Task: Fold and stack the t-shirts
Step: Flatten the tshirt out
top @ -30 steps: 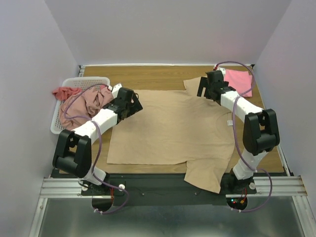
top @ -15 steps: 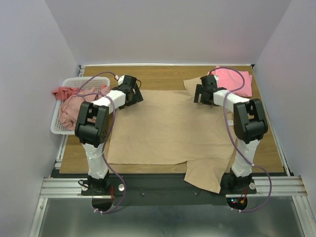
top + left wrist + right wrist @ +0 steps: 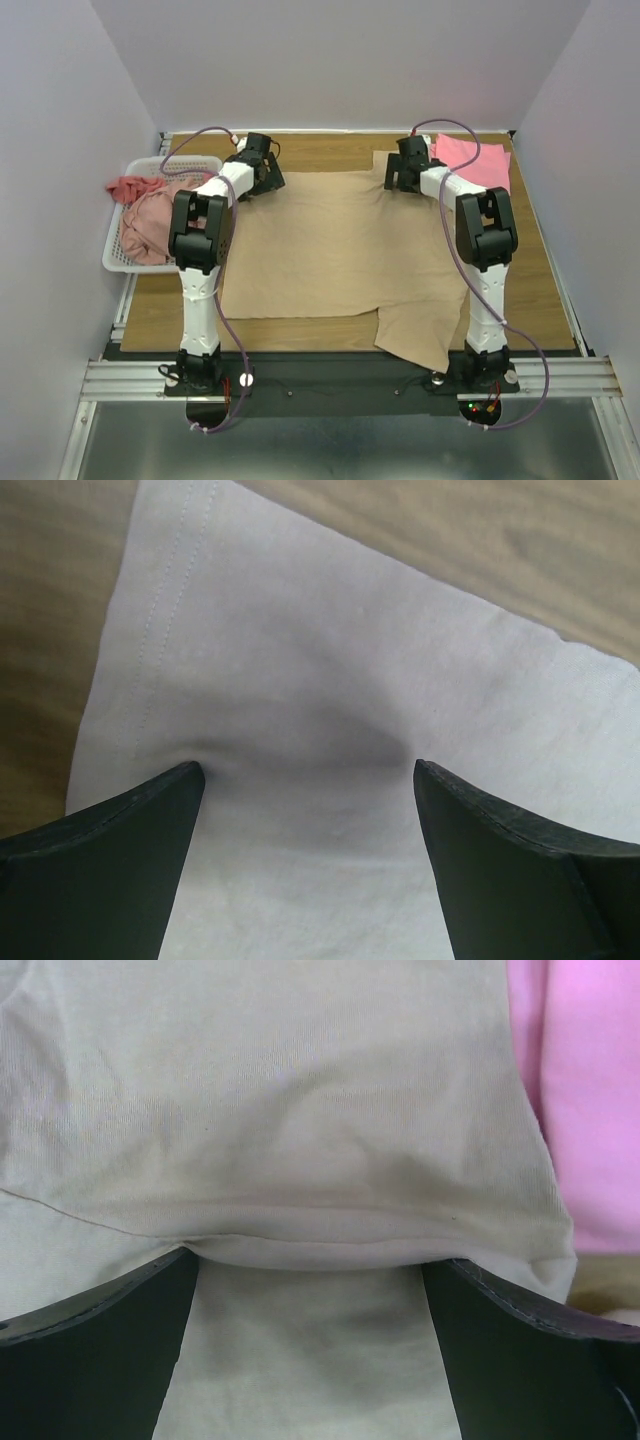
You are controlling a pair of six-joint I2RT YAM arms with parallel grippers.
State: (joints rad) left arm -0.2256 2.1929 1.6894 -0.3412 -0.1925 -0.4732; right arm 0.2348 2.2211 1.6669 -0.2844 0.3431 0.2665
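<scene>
Wood-grain surface (image 3: 330, 148), closed in by pale walls, carries the cloth. The left fingers (image 3: 110, 880) are spread wide. Their tips press down on the far left corner of the tan t-shirt (image 3: 340, 250), and the cloth dimples into a soft shadowed hollow between them. A stitched hem (image 3: 150, 630) runs along the edge beside that hollow, with bare wood beyond the corner.

The right fingers (image 3: 100, 1360) are spread just as wide. They rest on the tan shirt's far right corner, where a doubled edge of the cloth (image 3: 310, 1230) bulges up in a ridge across the gap. Neither pair is pinched together on anything.

From above, both arms reach straight out from their bases to those two far corners. The tan shirt lies flat and spread between them, covering most of the middle of the surface. Its near right sleeve (image 3: 415, 335) hangs down over the near edge onto the black rail.

A bright pink t-shirt (image 3: 480, 165) lies right up against the tan shirt's far right corner. Off the tan shirt's left side, apart from it, stands a white mesh basket (image 3: 112, 255). It holds a crumpled dusty-pink shirt (image 3: 150, 225), and a salmon-red one (image 3: 130, 186) spills over its rim.
</scene>
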